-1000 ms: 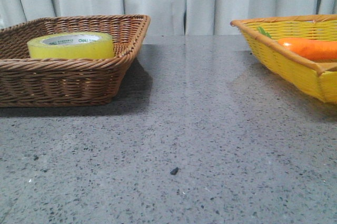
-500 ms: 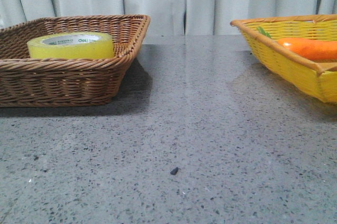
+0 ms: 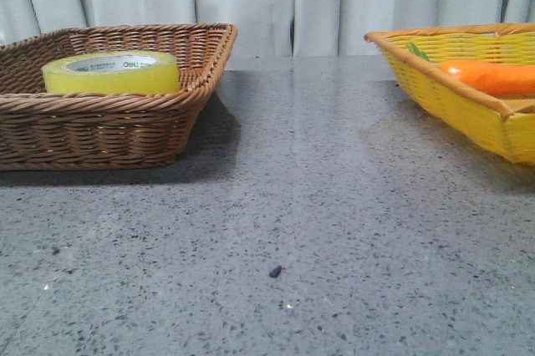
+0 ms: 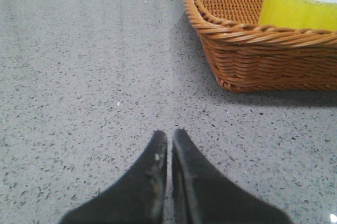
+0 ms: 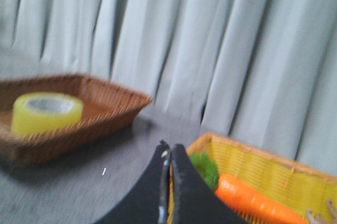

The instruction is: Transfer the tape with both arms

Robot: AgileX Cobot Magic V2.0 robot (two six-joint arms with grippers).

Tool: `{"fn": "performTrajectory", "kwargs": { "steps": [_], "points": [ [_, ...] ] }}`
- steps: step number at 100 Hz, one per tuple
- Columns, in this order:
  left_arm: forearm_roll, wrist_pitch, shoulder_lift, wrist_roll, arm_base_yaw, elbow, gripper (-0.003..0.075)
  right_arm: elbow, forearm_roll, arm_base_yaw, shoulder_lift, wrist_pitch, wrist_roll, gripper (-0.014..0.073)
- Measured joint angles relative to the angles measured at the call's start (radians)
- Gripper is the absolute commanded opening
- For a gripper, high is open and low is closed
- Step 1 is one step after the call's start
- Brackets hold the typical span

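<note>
Front view unchanged: tape point(image 3: 111, 73) stays in brown basket point(image 3: 100, 126)

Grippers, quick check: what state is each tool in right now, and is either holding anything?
Left tool: closed, holding nothing, over bare table beside the brown basket.
Right tool: closed, holding nothing.

Tape point(image 3: 111, 73) flat inside brown basket point(image 3: 100, 126), left on tabletop point(image 3: 292, 205). Carrot point(image 3: 491, 77) in yellow basket point(image 3: 468, 109), right. Baskets well apart.
</note>
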Motion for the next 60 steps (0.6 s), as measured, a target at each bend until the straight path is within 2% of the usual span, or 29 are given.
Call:
{"fn": "performTrajectory", "kwargs": {
  "steps": [11,18,38,60],
  "points": [
    [0.000,0.000,0.000,0.000,0.000,0.000,-0.0020,0.097,0.104,-0.135,0.000,-0.211,0.000,-0.0074],
    [0.000,0.000,0.000,0.000,0.000,0.000,-0.0021,0.146,0.151,-0.220,0.000,-0.271,0.000,-0.0074],
    [0.000,0.000,0.000,0.000,0.000,0.000,-0.0021,0.218,0.179,-0.408,-0.017,-0.287,0.000,-0.0074],
    [0.000,0.000,0.000,0.000,0.000,0.000,-0.0021,0.218,0.179,-0.494,-0.061,-0.311,0.000,-0.0074]
  ]
}}
